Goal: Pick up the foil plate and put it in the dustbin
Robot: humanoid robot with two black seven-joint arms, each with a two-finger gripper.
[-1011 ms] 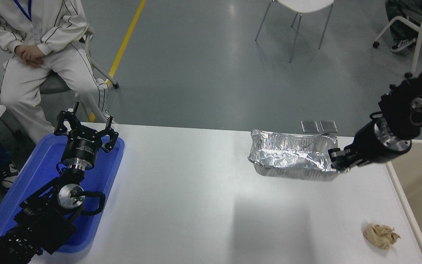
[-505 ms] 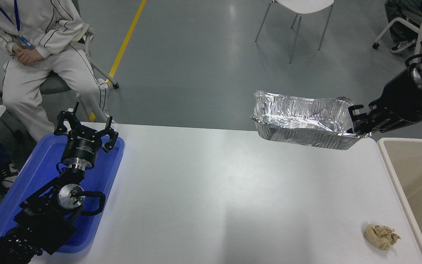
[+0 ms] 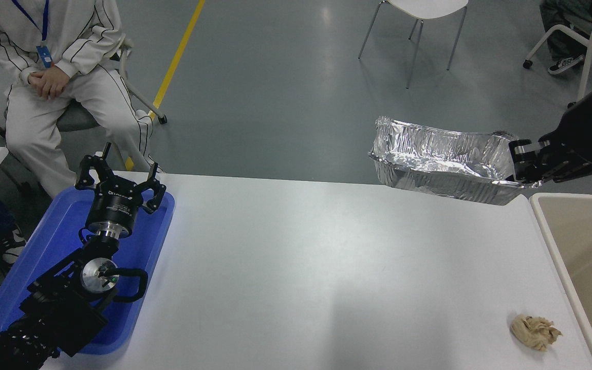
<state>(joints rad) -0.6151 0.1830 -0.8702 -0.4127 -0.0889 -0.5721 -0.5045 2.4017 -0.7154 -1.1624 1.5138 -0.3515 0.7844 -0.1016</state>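
Observation:
The shiny crinkled foil plate (image 3: 442, 159) hangs in the air over the table's far right edge, tilted down to the right. My right gripper (image 3: 521, 164) is shut on the plate's right rim and comes in from the right edge. The dustbin (image 3: 548, 231), with beige inner walls and a thick off-white rim, stands against the table's right side, just right of and below the plate. My left gripper (image 3: 120, 180) is open and parked over the blue tray at the lower left.
A flat blue tray (image 3: 59, 241) lies at the table's left edge. A crumpled beige paper wad (image 3: 535, 331) lies at the front right near the bin. A person sits at the far left, and chairs stand beyond the table.
My right gripper has lifted the foil plate off the table and carried it up and to the right, toward the dustbin. The left arm has not moved.

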